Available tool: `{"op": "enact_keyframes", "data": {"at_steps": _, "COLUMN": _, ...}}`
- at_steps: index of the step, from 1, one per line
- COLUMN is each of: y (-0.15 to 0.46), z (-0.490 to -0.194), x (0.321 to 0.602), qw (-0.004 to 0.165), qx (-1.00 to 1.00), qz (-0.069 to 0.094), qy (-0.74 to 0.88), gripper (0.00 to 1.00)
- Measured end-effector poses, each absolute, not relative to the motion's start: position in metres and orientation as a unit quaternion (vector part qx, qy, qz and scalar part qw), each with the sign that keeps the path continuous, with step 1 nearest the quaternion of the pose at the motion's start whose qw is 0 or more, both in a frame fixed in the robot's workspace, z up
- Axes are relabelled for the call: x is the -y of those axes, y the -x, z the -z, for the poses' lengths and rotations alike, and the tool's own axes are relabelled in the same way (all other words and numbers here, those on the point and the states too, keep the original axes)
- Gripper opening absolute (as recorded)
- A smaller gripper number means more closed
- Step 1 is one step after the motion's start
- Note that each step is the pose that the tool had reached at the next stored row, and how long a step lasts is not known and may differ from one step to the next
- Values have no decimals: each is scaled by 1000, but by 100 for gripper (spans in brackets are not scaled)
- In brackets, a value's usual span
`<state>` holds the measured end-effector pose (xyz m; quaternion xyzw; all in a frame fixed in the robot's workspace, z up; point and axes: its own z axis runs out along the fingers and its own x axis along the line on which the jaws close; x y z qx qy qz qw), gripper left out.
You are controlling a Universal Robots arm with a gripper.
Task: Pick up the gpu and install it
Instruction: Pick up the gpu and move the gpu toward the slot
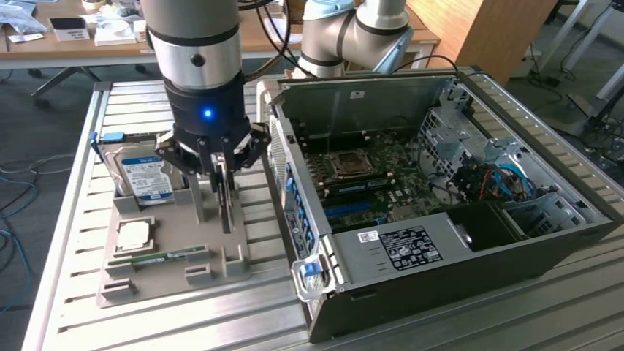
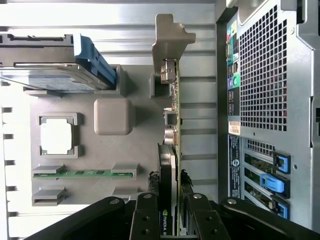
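Wrist view: the claw (image 2: 172, 222) has one finger on each flat side of the gpu (image 2: 173, 150), at the fan end of the card.
Claw: it is closed part way. Both fingers (image 2: 145, 215) seem to touch the gpu, so it looks like a pinch on the card.
Gpu: it hangs with its thin edge down above the grey holder (image 2: 114, 116), right under the claw. It looks lifted out already.
Long way of the gpu: it runs side by side with the back wall of the case (image 2: 265, 75), from the claw out to the silver bracket (image 2: 170, 35) at the far end.
Case: it lies on its side with the lid off, just beside the holder, on the exterior view's right of the gpu. The green board (image 1: 361, 172) inside faces up.
Arm: it hangs straight down over the holder, between the hard drive (image 1: 145, 175) and the case.
Other things in the holder: the hard drive stands on its edge near the gpu. A square chip (image 1: 134, 234) lies flat and a thin memory stick (image 1: 161, 257) stands on its long edge, a bit away from the claw.
Desk: silver metal slats (image 1: 146, 322) carry both the holder and the case.
Room: it looks like an office, with a wood board (image 1: 487, 29) behind and cables (image 1: 17, 175) on the floor.
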<state>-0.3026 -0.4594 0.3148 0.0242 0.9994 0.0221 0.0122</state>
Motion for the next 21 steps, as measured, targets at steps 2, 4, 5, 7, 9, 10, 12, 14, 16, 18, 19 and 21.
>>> {"op": "enact_keyframes", "data": {"at_steps": 2, "y": 303, "z": -319, "x": 459, "qw": 12, "qx": -999, "qz": -22, "qy": -24, "gripper": 27}}
{"op": "enact_keyframes", "data": {"at_steps": 4, "y": 303, "z": -323, "x": 459, "qw": 12, "qx": -999, "qz": -22, "qy": -24, "gripper": 27}}
{"op": "enact_keyframes", "data": {"at_steps": 5, "y": 303, "z": -325, "x": 459, "qw": 12, "qx": -999, "qz": -22, "qy": -24, "gripper": 27}}
{"op": "enact_keyframes", "data": {"at_steps": 7, "y": 303, "z": -328, "x": 459, "qw": 12, "qx": -999, "qz": -22, "qy": -24, "gripper": 27}}
{"op": "enact_keyframes", "data": {"at_steps": 9, "y": 303, "z": -331, "x": 459, "qw": 12, "qx": -999, "qz": -22, "qy": -24, "gripper": 27}}
{"op": "enact_keyframes", "data": {"at_steps": 10, "y": 303, "z": -332, "x": 459, "qw": 12, "qx": -999, "qz": -22, "qy": -24, "gripper": 27}}
{"op": "enact_keyframes", "data": {"at_steps": 12, "y": 303, "z": -336, "x": 459, "qw": 12, "qx": -999, "qz": -22, "qy": -24, "gripper": 27}}
{"op": "enact_keyframes", "data": {"at_steps": 14, "y": 303, "z": -340, "x": 459, "qw": 12, "qx": -999, "qz": -22, "qy": -24, "gripper": 27}}
{"op": "enact_keyframes", "data": {"at_steps": 16, "y": 303, "z": -345, "x": 459, "qw": 12, "qx": -999, "qz": -22, "qy": -24, "gripper": 27}}
{"op": "enact_keyframes", "data": {"at_steps": 18, "y": 303, "z": -350, "x": 459, "qw": 12, "qx": -999, "qz": -22, "qy": -24, "gripper": 27}}
{"op": "enact_keyframes", "data": {"at_steps": 19, "y": 303, "z": -353, "x": 459, "qw": 12, "qx": -999, "qz": -22, "qy": -24, "gripper": 27}}
{"op": "enact_keyframes", "data": {"at_steps": 21, "y": 303, "z": -359, "x": 459, "qw": 12, "qx": -999, "qz": -22, "qy": -24, "gripper": 27}}
